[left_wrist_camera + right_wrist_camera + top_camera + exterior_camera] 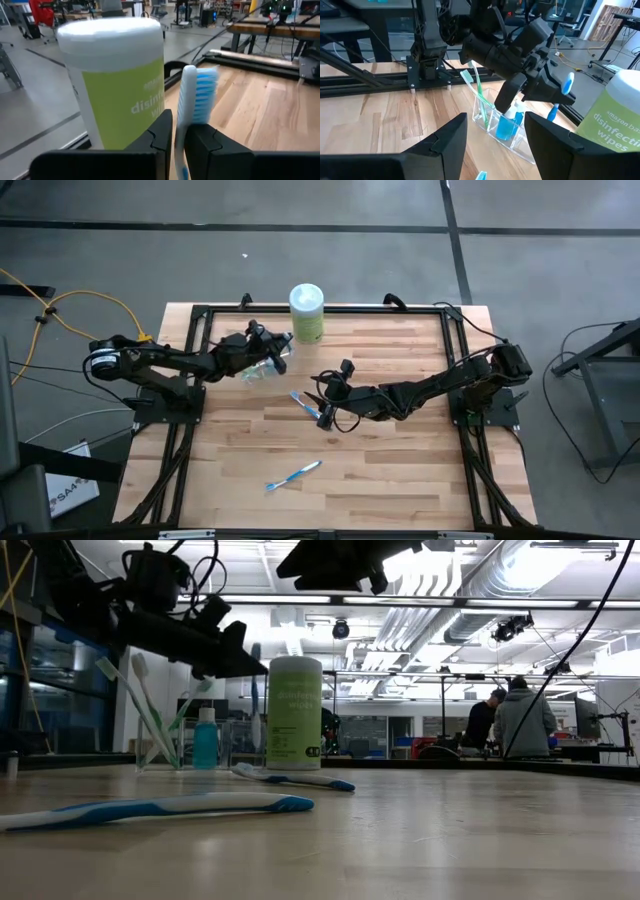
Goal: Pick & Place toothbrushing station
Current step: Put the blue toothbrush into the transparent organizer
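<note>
A clear cup [258,370] stands on the table at the far left, with green-and-white toothbrushes [475,82] and a small blue bottle [205,740] in it. My left gripper [272,346] is just above the cup, shut on a white toothbrush with blue bristles [200,95]. My right gripper [322,398] is open and empty at the table's middle, beside a blue-and-white toothbrush [305,405] that lies flat on the wood. Another blue-and-white toothbrush [293,475] lies flat nearer the front edge. My left gripper pinches the toothbrush's neck, just below the bristle head [179,131], between its two fingers. The fingers lie across the brush. The head sticks out past the fingertips [567,82] and the handle [552,112] hangs below them by the cup, clear of the table.
A tall green-and-white canister of disinfecting wipes [307,312] stands at the table's far edge, close to the right of the cup and my left gripper. A black frame [400,308] runs around the table. People stand in the room far behind [515,715].
</note>
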